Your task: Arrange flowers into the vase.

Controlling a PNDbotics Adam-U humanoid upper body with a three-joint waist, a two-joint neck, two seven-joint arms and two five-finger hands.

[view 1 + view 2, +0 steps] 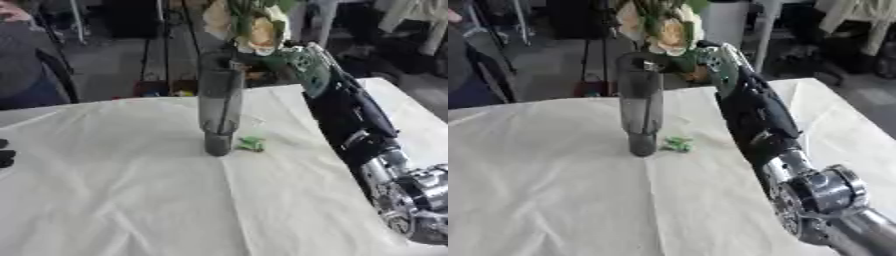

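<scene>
A tall dark grey vase (219, 102) stands upright in the middle of the white cloth. Cream flowers (261, 31) with green leaves sit at its mouth, their stems going down inside. My right hand (302, 64) reaches in from the lower right to the vase's rim, just right of the blooms, with fingers open beside the flower's stem under the bloom. A small green leaf piece (252, 144) lies on the cloth by the vase's foot. Only dark tips of my left hand (5, 152) show at the left edge of the left eye view.
The white wrinkled tablecloth (131, 200) covers the table, whose far edge runs just behind the vase. My right forearm (815, 195) crosses the table's right side. Chairs and stands fill the floor beyond.
</scene>
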